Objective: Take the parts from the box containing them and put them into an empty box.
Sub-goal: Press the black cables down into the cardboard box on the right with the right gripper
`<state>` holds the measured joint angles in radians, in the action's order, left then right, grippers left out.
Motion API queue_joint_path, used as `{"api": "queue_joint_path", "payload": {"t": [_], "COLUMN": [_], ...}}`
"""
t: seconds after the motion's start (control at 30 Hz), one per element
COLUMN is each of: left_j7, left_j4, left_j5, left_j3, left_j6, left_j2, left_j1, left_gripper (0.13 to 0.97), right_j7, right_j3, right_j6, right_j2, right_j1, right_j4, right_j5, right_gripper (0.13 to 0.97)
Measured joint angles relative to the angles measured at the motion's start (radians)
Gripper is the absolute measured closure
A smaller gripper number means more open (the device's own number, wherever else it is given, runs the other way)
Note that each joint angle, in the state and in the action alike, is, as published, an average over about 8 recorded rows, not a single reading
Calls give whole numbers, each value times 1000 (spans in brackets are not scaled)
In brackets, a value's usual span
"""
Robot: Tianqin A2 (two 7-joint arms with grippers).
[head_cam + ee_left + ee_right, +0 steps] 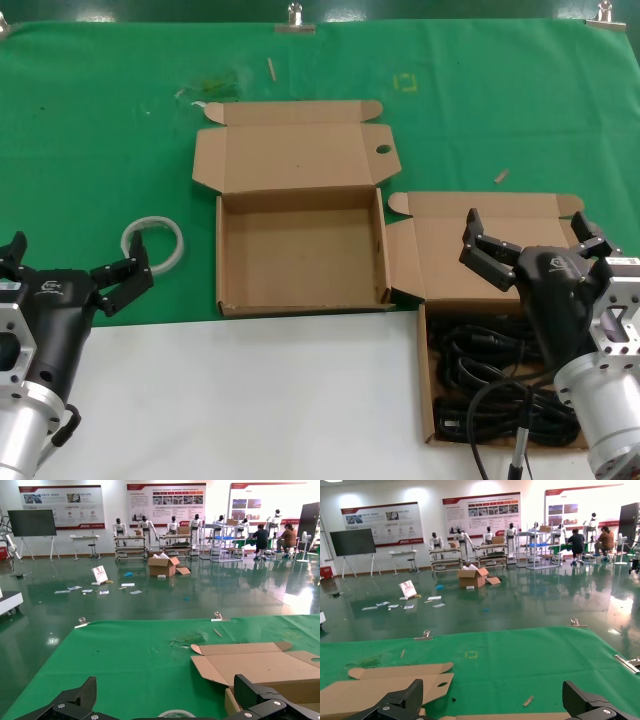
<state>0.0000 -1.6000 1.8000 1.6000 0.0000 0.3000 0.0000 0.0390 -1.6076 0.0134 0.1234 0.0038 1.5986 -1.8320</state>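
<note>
The left claw (70, 262) waits wide open with nothing in it, raised beside the white ring (153, 243) on the green worktop (90, 120). Next comes the empty brown cardboard box (299, 247), its lid folded back so things can go in. The full brown cardboard box (432, 380) holds coiled black power cables (480, 365). The right claw (530, 235) hangs above them, open and holding nothing, probably ready to reach down.

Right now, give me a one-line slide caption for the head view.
Both grippers open: right gripper above the box of black cables, left gripper near the white ring, empty box between them.
</note>
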Motion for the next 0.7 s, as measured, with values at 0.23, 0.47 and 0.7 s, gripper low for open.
{"api": "queue_joint_path", "payload": {"t": [0.23,0.47,0.7], "left_j7": [0,0,0], "left_j4": [0,0,0], "left_j5": [0,0,0], "left_j3": [0,0,0], "left_j6": [0,0,0], "left_j2": [0,0,0], "left_j1": [0,0,0], "left_gripper": [132,132,132], "right_j7": [0,0,0], "right_j3": [0,0,0], "right_j6": [0,0,0], "right_j2": [0,0,0], "right_j1": [0,0,0], "right_j4": [0,0,0], "right_j5": [0,0,0], "right_gripper": [129,129,129]}}
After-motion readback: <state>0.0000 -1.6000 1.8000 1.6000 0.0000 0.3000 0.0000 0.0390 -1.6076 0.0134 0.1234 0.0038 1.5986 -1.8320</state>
